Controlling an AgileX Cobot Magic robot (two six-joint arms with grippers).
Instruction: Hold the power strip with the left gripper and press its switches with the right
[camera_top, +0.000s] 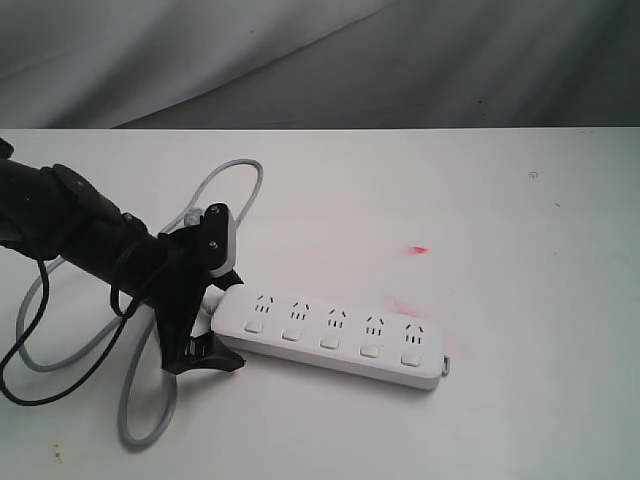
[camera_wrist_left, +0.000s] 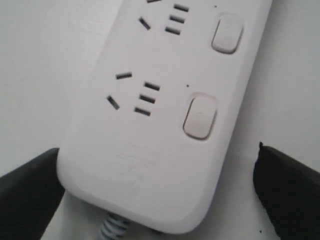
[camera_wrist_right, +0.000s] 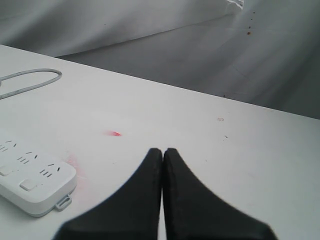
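The white power strip lies flat on the table, its five switches in a row along the near side. My left gripper is open and straddles the strip's cord end. In the left wrist view the strip sits between the two black fingers; a strip of table shows between it and the far finger, and two switches are in sight. My right gripper is shut on nothing, above bare table, with the strip's other end off to one side. The exterior view does not show it.
The grey cord loops around the left arm and back toward the table's far side. A red smudge marks the table beyond the strip. Grey cloth hangs behind the table's back edge.
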